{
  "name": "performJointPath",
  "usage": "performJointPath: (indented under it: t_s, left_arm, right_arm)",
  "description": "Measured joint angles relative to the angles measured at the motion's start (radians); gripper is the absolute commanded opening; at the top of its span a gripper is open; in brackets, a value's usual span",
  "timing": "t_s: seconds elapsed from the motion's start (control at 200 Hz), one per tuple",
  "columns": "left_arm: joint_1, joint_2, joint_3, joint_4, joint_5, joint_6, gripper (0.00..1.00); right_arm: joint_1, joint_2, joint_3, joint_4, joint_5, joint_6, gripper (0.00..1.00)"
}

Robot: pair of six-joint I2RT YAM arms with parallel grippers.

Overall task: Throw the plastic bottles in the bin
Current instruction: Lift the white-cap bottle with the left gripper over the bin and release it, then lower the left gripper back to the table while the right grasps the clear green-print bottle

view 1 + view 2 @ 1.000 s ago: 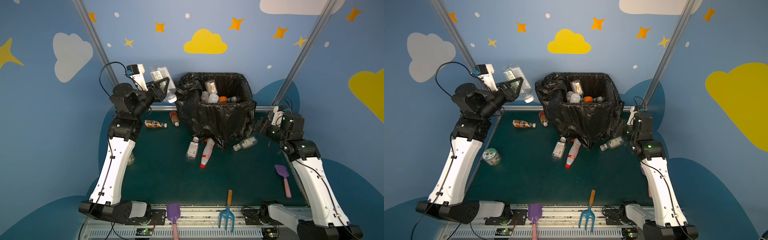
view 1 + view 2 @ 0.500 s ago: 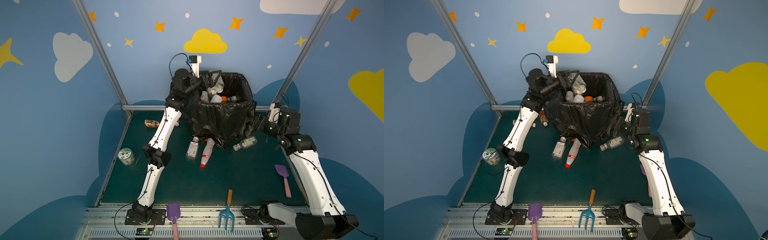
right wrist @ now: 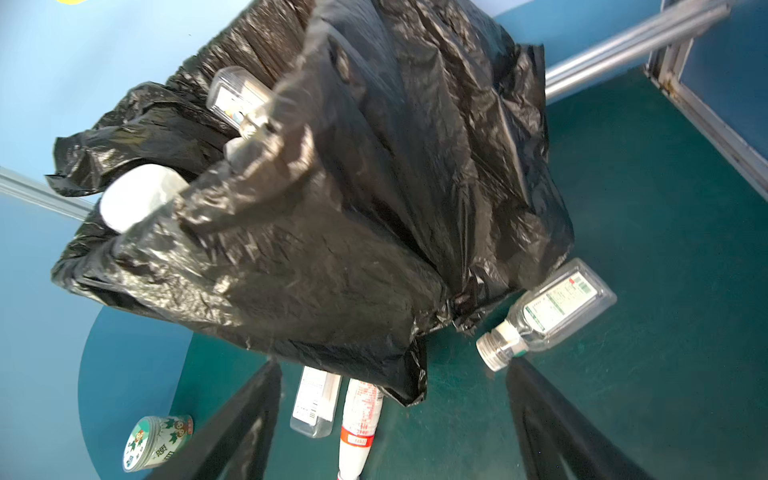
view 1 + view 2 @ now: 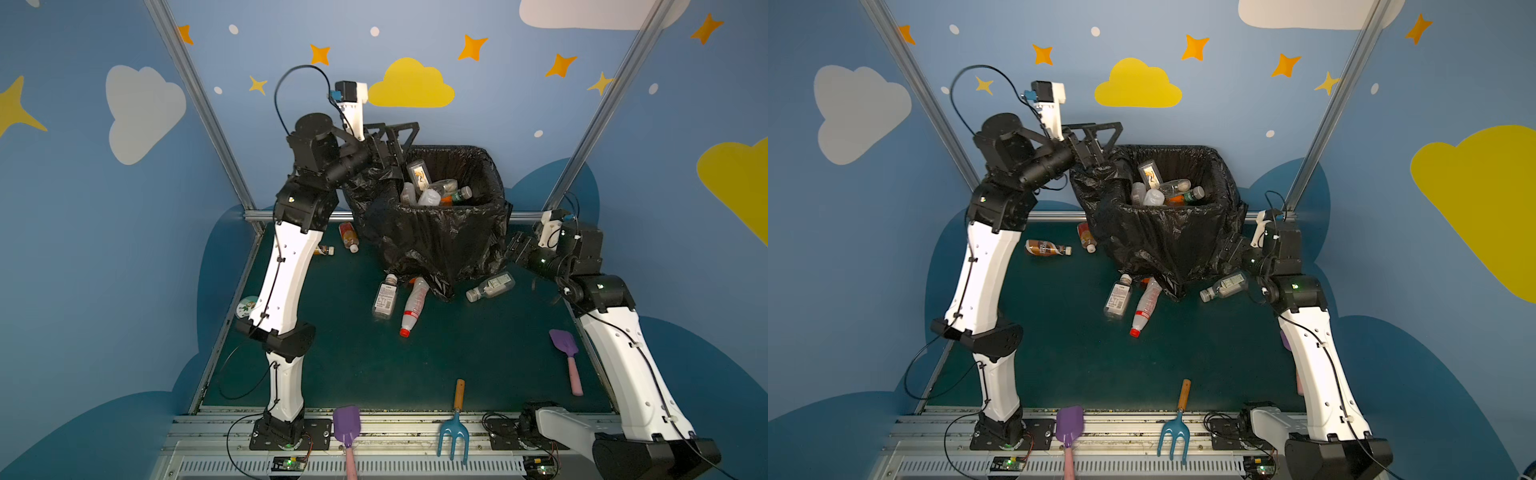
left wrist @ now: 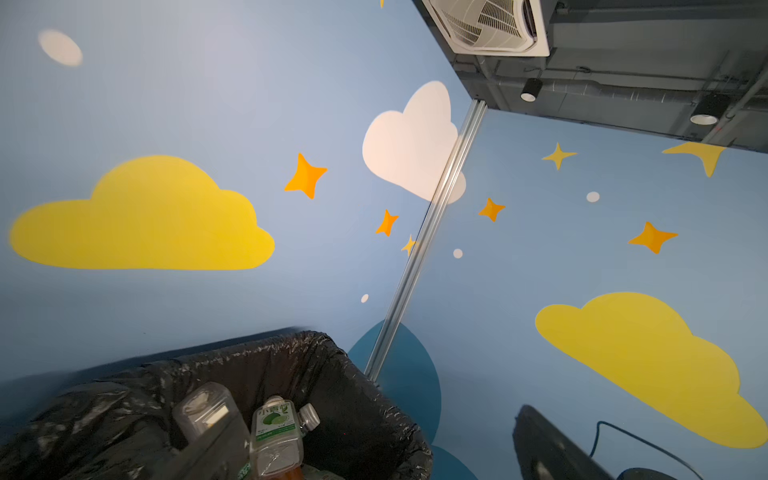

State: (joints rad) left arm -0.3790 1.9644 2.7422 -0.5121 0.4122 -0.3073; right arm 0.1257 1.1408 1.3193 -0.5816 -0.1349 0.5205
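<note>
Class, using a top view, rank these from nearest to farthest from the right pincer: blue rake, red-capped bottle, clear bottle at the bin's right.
1. Clear bottle, just beside the right pincer, right of the bin.
2. Red-capped bottle, in front of the bin, mid-table.
3. Blue rake, at the table's near edge.

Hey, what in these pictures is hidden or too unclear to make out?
Bin contents below the top bottles: both top views, covered by them.
Round jar: in a top view, mostly behind the left arm.
Purple shovel: in a top view, nearly all behind the right arm.
Red-labelled bottle: right wrist view, cap end cut by the edge.
</note>
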Motion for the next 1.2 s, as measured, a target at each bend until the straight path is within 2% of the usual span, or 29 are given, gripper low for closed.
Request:
performJointPath:
  t_s: [0.09, 0.175, 0.426, 0.561, 0.751, 1.011, 1.201]
  left_arm:
    - [0.043, -0.047, -0.026, -0.095, -0.012, 0.004, 1.0]
    - [0.105, -0.095, -0.136, -0.18, -0.021, 0.004, 1.0]
    - [0.232, -0.328, -0.864, -0.219, -0.071, -0.019, 1.0]
    - [0.299, -0.448, -1.111, -0.217, -0.091, -0.067, 1.0]
    - [0.36, -0.551, -1.329, -0.18, -0.105, -0.145, 1.0]
    - [0.352, -0.535, -1.572, -0.098, -0.047, -0.268, 1.0]
    - [0.317, -0.59, -1.67, -0.038, -0.085, -0.296, 1.0]
  right_arm:
    - [-0.003, -0.004, -0.041, -0.002, 0.02, 0.035, 0.84]
    - [-0.013, -0.004, -0.09, -0.004, 0.035, 0.076, 0.84]
    - [-0.028, -0.004, -0.185, -0.011, 0.049, 0.148, 0.84]
    - [-0.032, -0.003, -0.211, -0.008, 0.048, 0.165, 0.87]
    - [-0.033, 0.024, -0.232, -0.002, 0.045, 0.187, 0.94]
    - [-0.039, 0.096, -0.235, 0.002, 0.031, 0.205, 0.97]
    - [-0.047, 0.109, -0.281, 0.01, 0.017, 0.208, 0.97]
